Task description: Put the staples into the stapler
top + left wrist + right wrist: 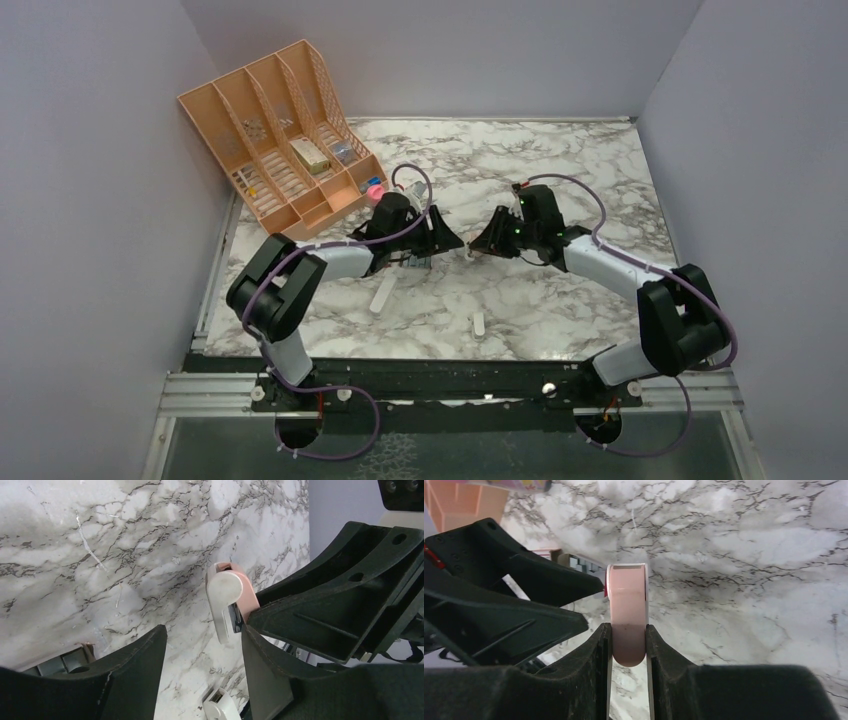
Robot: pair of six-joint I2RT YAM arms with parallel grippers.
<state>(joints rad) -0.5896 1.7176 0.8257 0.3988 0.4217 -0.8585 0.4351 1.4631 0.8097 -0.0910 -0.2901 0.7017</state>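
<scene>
The right gripper (628,630) pinched the pink stapler (626,605) by its rounded end, low in the centre of its wrist view. The left gripper (202,632) stood spread, the stapler's white end just beside one finger. The staples (584,565), in their grey tray, lay on the marble table (749,555) left of centre, partly behind the left gripper.

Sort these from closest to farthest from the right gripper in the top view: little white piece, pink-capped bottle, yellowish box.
From the right gripper:
1. little white piece, on the table, toward its near edge.
2. pink-capped bottle, at the near corner of the organizer, to the left.
3. yellowish box, farther back inside it.
</scene>
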